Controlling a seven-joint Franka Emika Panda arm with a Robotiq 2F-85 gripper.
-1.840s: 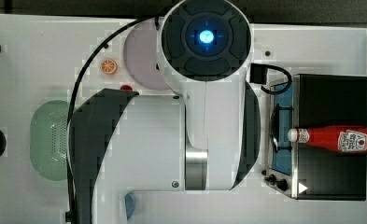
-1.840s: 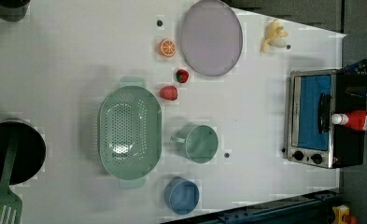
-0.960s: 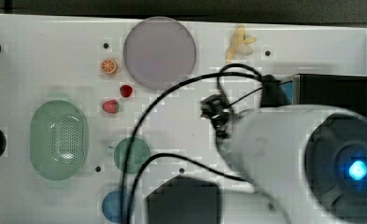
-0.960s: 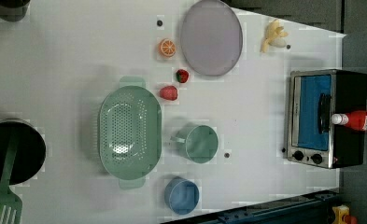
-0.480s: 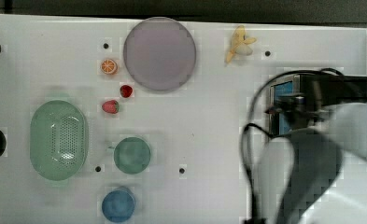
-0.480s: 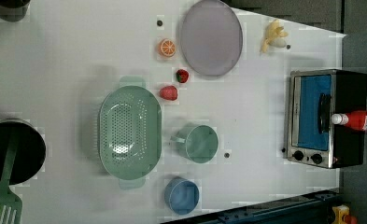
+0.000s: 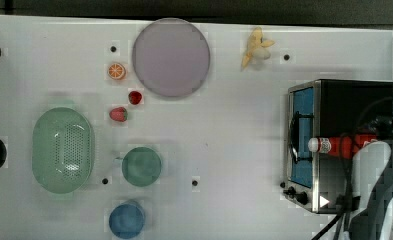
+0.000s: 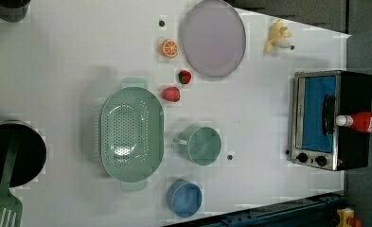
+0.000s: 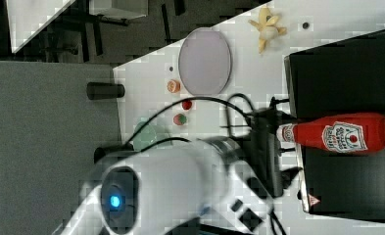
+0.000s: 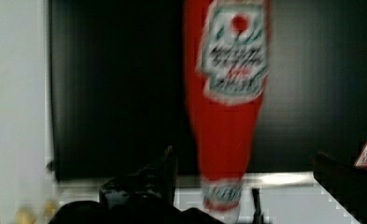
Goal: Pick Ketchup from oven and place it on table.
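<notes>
While the ketchup [image 9: 337,133] lay on its side on top of the oven [image 9: 347,83], cap toward the door side, the gripper [image 10: 260,186] was held spread wide above the bottle's body, apparently lined up to straddle it; nothing was grasped.

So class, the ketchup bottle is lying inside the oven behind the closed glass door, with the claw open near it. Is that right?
Not quite. The ketchup bottle lies on top of the oven, as the right view shows. The claw is open near it.
</notes>
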